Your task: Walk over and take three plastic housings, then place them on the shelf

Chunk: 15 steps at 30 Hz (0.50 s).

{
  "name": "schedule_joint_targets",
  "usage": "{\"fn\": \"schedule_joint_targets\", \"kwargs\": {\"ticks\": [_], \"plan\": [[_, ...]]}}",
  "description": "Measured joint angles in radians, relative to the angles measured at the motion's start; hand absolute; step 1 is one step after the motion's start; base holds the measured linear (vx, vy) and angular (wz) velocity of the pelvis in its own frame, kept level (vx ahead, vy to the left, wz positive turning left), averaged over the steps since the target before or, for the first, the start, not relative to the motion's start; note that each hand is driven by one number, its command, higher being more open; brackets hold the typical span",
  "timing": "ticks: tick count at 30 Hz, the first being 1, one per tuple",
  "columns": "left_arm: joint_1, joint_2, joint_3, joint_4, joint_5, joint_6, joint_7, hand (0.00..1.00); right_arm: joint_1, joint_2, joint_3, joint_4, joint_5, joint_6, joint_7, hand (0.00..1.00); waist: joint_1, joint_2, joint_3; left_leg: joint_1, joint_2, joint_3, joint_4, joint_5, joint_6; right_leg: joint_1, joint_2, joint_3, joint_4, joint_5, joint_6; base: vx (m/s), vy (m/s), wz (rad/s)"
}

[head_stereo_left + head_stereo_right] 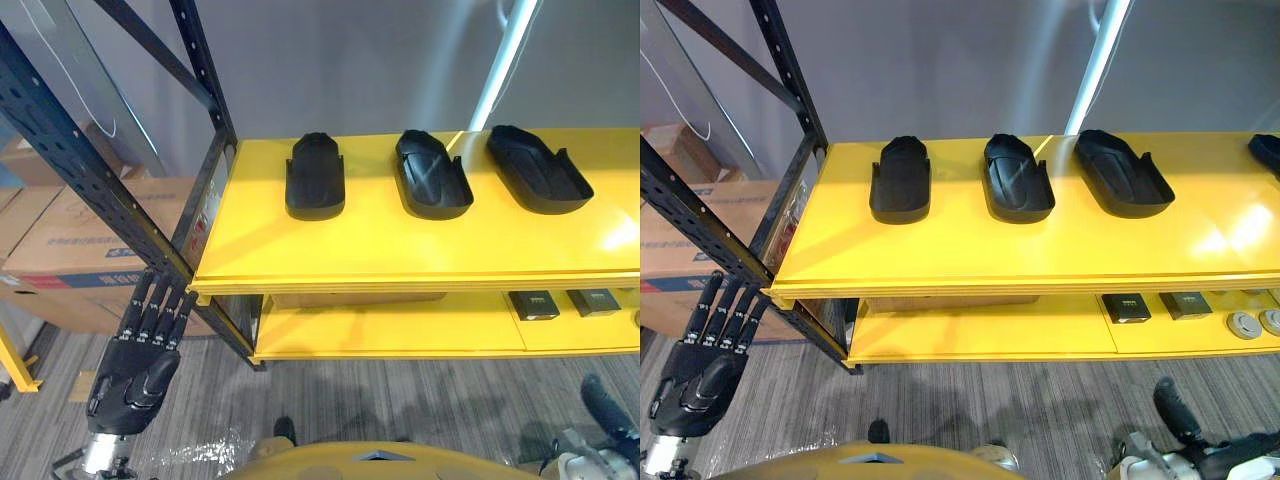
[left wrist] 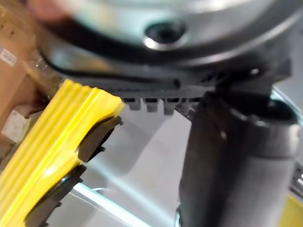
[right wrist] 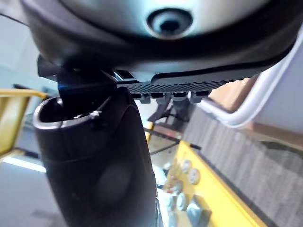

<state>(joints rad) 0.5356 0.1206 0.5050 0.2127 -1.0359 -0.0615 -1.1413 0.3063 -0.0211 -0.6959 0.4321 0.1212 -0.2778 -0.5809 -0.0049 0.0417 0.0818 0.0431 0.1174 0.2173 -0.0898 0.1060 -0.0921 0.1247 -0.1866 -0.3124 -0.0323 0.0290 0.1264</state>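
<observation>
Three black plastic housings lie in a row on the top of the yellow shelf (image 1: 400, 245): a left one (image 1: 315, 175), a middle one (image 1: 432, 172) and a right one (image 1: 537, 168), each with its hollow side up. My left hand (image 1: 135, 365) hangs below the shelf's left front corner with straight fingers and holds nothing. Low at the right, my right hand (image 1: 1175, 408) is seen in part, well under the shelf's front edge; in the right wrist view its thumb (image 3: 99, 165) stands free and nothing is in its grasp.
A fourth black housing (image 1: 1268, 152) lies at the shelf's far right edge. The lower yellow level carries small black boxes (image 1: 533, 304) and round parts (image 1: 1243, 322). Black rack uprights (image 1: 100, 190) and cardboard boxes (image 1: 70, 240) stand to the left. Grey carpet lies in front.
</observation>
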Motion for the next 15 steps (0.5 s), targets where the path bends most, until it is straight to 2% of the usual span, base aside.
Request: {"fn": "schedule_joint_targets", "kwargs": {"ticks": [3, 6, 9, 10, 12, 13, 14, 15], "plan": [[0.002, -0.009, -0.002, 0.047, -0.043, 0.007, -0.012, 1.0, 0.007, 0.015, 0.0, 0.039, 0.047, 0.015, -0.004, 1.0, 0.0, 0.005, -0.008, 0.001, 0.004, 0.035, 0.0, 0.0, 0.0, 0.0, -0.002, -0.008, -0.001, 0.0, 0.001, -0.02, 0.004, 0.04], [0.0, -0.055, -0.023, 0.141, -0.149, 0.038, -0.023, 1.0, 0.034, 0.042, 0.046, 0.136, 0.102, 0.073, -0.017, 1.0, 0.004, -0.002, -0.009, 0.017, 0.007, 0.086, 0.0, 0.001, 0.003, 0.019, -0.015, -0.036, 0.007, -0.014, 0.004, -0.01, 0.012, 0.22], [-0.009, -0.093, 0.004, 0.28, -0.186, 0.108, 0.042, 1.0, 0.031, 0.071, 0.051, 0.214, 0.148, 0.099, 0.011, 1.0, 0.021, -0.011, -0.011, 0.031, 0.003, 0.099, 0.0, 0.0, 0.004, 0.029, -0.024, -0.037, 0.016, -0.029, 0.008, 0.02, 0.025, 0.01], [-0.03, -0.118, 0.046, 0.362, -0.185, 0.134, 0.144, 1.0, 0.029, 0.08, 0.054, 0.269, 0.181, 0.106, 0.042, 1.0, 0.033, -0.021, -0.012, 0.035, 0.001, 0.104, 0.0, -0.001, 0.005, 0.033, -0.026, -0.037, 0.014, -0.032, 0.01, 0.04, 0.025, -0.01], [-0.057, -0.138, 0.114, 0.461, -0.182, 0.151, 0.308, 1.0, 0.012, 0.09, 0.054, 0.327, 0.22, 0.12, 0.076, 1.0, 0.034, -0.038, -0.011, 0.035, -0.001, 0.104, -0.001, -0.003, 0.007, 0.033, -0.028, -0.037, 0.015, -0.033, 0.011, 0.05, 0.019, 0.01], [-0.066, -0.139, 0.135, 0.498, -0.18, 0.152, 0.363, 1.0, 0.006, 0.094, 0.054, 0.347, 0.226, 0.121, 0.084, 1.0, 0.034, -0.045, -0.011, 0.035, -0.001, 0.104, -0.001, -0.004, 0.007, 0.033, -0.028, -0.037, 0.014, -0.034, 0.011, 0.06, 0.012, -0.01], [-0.08, -0.139, 0.166, 0.551, -0.149, 0.15, 0.49, 1.0, -0.01, 0.098, 0.058, 0.384, 0.246, 0.122, 0.105, 1.0, 0.032, -0.052, -0.008, 0.035, -0.002, 0.105, -0.001, -0.006, 0.007, 0.033, -0.029, -0.036, 0.013, -0.034, 0.011, 0.06, 0.009, -0.01], [-0.104, -0.134, 0.197, 0.606, -0.049, 0.144, 0.616, 1.0, -0.022, 0.098, 0.059, 0.424, 0.249, 0.126, 0.137, 1.0, 0.032, -0.063, -0.006, 0.036, -0.003, 0.105, -0.001, -0.009, 0.006, 0.034, -0.029, -0.035, 0.013, -0.037, 0.01, 0.07, 0.008, 0.0]]}}
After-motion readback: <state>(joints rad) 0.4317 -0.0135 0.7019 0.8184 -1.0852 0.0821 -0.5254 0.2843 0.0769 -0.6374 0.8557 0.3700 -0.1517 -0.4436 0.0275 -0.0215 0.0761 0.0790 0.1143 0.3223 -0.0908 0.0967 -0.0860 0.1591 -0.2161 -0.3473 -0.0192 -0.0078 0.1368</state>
